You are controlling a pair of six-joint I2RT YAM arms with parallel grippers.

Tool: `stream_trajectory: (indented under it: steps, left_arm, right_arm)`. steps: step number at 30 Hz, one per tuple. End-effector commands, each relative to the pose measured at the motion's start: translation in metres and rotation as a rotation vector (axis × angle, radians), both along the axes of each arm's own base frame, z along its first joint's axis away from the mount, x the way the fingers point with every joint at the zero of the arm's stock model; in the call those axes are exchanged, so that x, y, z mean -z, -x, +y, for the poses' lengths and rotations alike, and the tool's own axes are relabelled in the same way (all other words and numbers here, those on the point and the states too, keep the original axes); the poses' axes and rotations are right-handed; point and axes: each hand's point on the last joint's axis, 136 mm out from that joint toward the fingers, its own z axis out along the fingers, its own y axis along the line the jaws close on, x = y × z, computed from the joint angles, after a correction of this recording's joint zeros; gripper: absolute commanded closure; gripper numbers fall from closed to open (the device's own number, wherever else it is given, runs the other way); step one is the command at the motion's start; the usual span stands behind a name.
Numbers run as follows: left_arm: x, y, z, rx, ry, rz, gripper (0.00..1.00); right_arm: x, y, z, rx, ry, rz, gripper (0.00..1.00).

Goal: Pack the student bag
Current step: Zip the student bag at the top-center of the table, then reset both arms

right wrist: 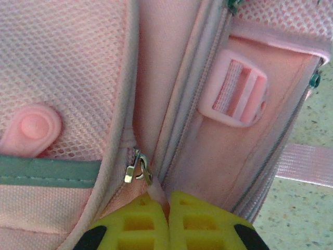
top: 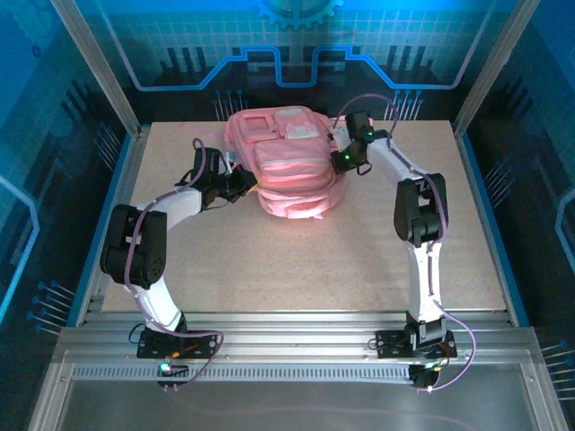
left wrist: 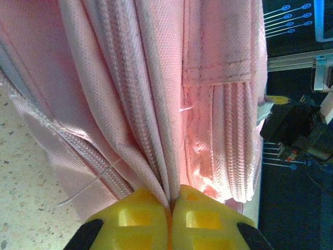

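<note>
Top external view: the student bag (top: 286, 162) lies in the upper middle of the frame, on the far half of the table (top: 359, 269), front pockets facing up. Whatever sits inside it is hidden from me; I see closed fabric and zip lines, so I cannot tell what it contains.

My left gripper (top: 243, 186) presses against the bag's left side. Its wrist view shows the yellow fingers (left wrist: 135, 219) closed tight at the bottom centre, pinching a fold of pink cloth beside a zip seam of the student bag (left wrist: 156, 78).

My right gripper (top: 339, 154) meets the bag's upper right side. At the bottom centre of its wrist view my fingers (right wrist: 197, 221) are closed on a small pink tab (right wrist: 156, 194) hanging from a metal zip pull (right wrist: 137, 170). A mesh pocket (right wrist: 67, 62) with a round pink snap (right wrist: 32, 127) fills the upper left, and a pink buckle (right wrist: 234, 96) sits upper right.

The table is pale and speckled, framed by metal rails (top: 296, 346) and blue printed walls (top: 54, 108). A strap (right wrist: 307, 164) runs off the right edge.
</note>
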Motion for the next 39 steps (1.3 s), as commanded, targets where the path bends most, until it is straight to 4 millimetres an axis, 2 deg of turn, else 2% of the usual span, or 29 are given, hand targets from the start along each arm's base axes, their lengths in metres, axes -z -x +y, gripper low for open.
stream_trajectory:
  steps: [1, 4, 6, 10, 12, 18, 19, 20, 21, 24, 26, 28, 31, 34, 37, 39]
  left_arm:
    - [-0.015, 0.012, 0.025, -0.006, -0.011, -0.018, 1.0]
    - [-0.016, 0.013, 0.027, -0.015, -0.008, -0.021, 1.0]
    - [-0.019, 0.014, 0.029, -0.021, -0.021, -0.029, 1.0]
    - [-0.026, 0.018, 0.036, -0.039, -0.069, -0.059, 0.98]
    - [-0.031, 0.023, 0.039, -0.051, -0.089, -0.077, 0.98]
    - [-0.03, 0.049, 0.039, -0.065, -0.075, -0.061, 0.96]
    - [-0.028, 0.053, 0.037, -0.063, -0.066, -0.051, 0.94]
    - [-0.025, 0.059, 0.035, -0.059, -0.058, -0.036, 0.88]
    - [-0.022, 0.064, 0.033, -0.052, -0.058, -0.024, 0.73]
    - [-0.01, 0.075, 0.036, -0.056, -0.112, 0.023, 0.26]
    - [-0.006, 0.077, 0.043, -0.078, -0.157, 0.034, 0.13]
    - [-0.008, 0.076, 0.052, -0.105, -0.207, 0.019, 0.06]
    - [-0.015, 0.071, 0.07, -0.161, -0.313, -0.031, 0.02]
    - [-0.023, 0.065, 0.1, -0.231, -0.49, -0.087, 0.01]
    - [-0.023, 0.065, 0.141, -0.337, -0.696, -0.115, 0.01]
    - [-0.021, 0.068, 0.162, -0.403, -0.798, -0.142, 0.01]
  right_arm:
    - [-0.051, -0.072, -0.058, 0.285, 0.004, -0.269, 0.94]
    - [-0.064, -0.055, -0.062, 0.283, -0.008, -0.274, 0.74]
    - [-0.073, -0.035, -0.071, 0.304, -0.027, -0.28, 0.67]
    - [-0.08, 0.01, -0.096, 0.378, -0.058, -0.282, 0.62]
    - [-0.078, 0.039, -0.109, 0.41, -0.054, -0.281, 0.61]
    - [-0.057, 0.126, -0.141, 0.498, 0.04, -0.307, 0.59]
    - [-0.059, 0.134, -0.145, 0.51, 0.044, -0.331, 0.58]
    - [-0.052, 0.147, -0.149, 0.517, 0.056, -0.341, 0.58]
    - [-0.051, 0.154, -0.152, 0.523, 0.061, -0.368, 0.58]
    - [-0.052, 0.165, -0.156, 0.523, 0.055, -0.474, 0.55]
    - [-0.053, 0.166, -0.156, 0.527, 0.046, -0.52, 0.55]
    - [-0.05, 0.165, -0.157, 0.529, 0.047, -0.533, 0.55]
    - [-0.047, 0.155, -0.157, 0.522, 0.068, -0.598, 0.55]
    - [-0.043, 0.151, -0.159, 0.52, 0.116, -0.675, 0.55]
    - [-0.029, 0.149, -0.159, 0.526, 0.106, -0.677, 0.53]
    - [-0.025, 0.148, -0.154, 0.499, 0.104, -0.662, 0.4]
